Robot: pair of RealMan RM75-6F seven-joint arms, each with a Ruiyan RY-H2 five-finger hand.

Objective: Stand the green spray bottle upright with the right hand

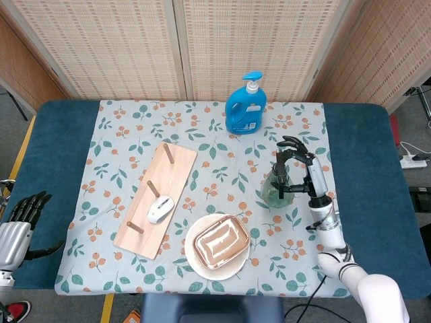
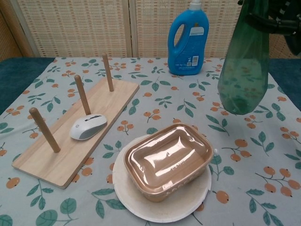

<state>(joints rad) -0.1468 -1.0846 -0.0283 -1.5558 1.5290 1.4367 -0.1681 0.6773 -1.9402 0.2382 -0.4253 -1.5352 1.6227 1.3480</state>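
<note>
The green spray bottle (image 1: 275, 186) hangs nearly upright over the right side of the floral tablecloth, its base low and its black nozzle on top. My right hand (image 1: 300, 169) grips its neck and upper body from the right. In the chest view the bottle (image 2: 242, 66) leans slightly, base toward the left, and only dark fingers (image 2: 277, 21) show, wrapped round its top. The base is clear of the cloth. My left hand (image 1: 18, 219) sits over the table's left edge, fingers apart, holding nothing.
A blue detergent bottle (image 1: 246, 108) stands at the back behind the green one. A brown lidded container (image 2: 167, 160) on a white plate (image 2: 141, 207) lies front centre, close to the bottle's left. A wooden peg board (image 1: 156, 198) carries a white mouse (image 1: 160, 208).
</note>
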